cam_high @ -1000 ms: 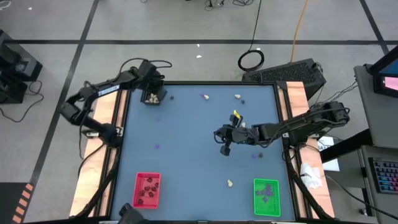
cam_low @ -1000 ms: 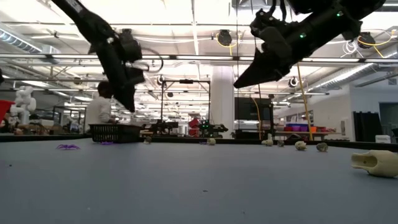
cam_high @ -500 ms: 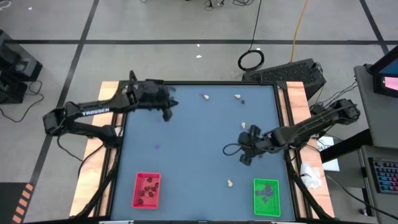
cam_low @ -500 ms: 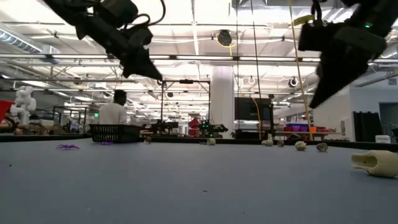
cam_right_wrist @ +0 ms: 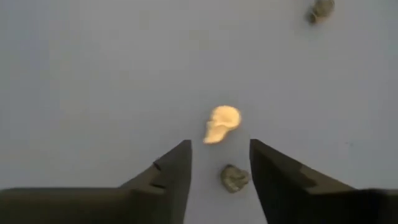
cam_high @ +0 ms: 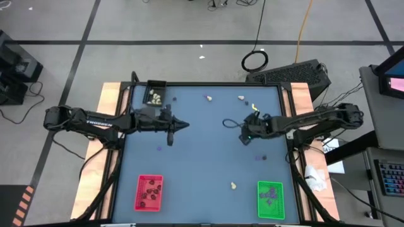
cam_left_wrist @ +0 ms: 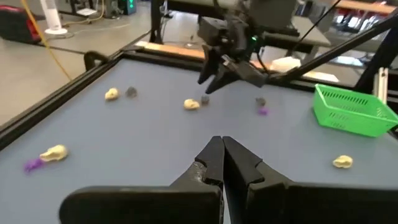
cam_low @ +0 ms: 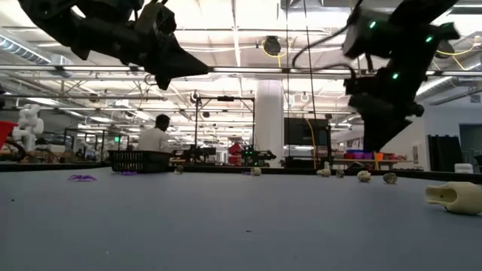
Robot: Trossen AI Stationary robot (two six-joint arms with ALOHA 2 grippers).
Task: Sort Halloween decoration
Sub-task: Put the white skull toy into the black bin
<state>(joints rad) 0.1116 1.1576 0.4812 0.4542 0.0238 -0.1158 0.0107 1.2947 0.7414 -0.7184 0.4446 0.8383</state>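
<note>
Halloween decoration trinkets lie scattered on the blue table (cam_high: 202, 170). In the right wrist view a cream skull (cam_right_wrist: 222, 123) lies just ahead of my right gripper (cam_right_wrist: 219, 163), and a dark grey lump (cam_right_wrist: 234, 177) lies on the table between its open fingers, which do not touch it. In the high view this gripper (cam_high: 243, 137) hovers right of centre. My left gripper (cam_high: 182, 124) (cam_left_wrist: 222, 149) is shut and holds nothing, raised above the table left of centre. Other cream lumps (cam_high: 207, 98) (cam_high: 241, 97) (cam_high: 233, 185) and purple bits (cam_high: 159, 149) (cam_high: 259, 157) rest on the table.
A black tray (cam_high: 154, 93) holding cream lumps stands at the far left corner. A red tray (cam_high: 149, 192) with dark lumps sits at the near left, and a green tray (cam_high: 270, 198) with purple bits at the near right. A person (cam_low: 156, 137) stands beyond the table.
My left gripper has left the black tray and travelled toward the table's middle and near side, staying shut. My right gripper swung toward the near right, then came back toward the far edge, and now hangs over the cream skull and the dark lump.
</note>
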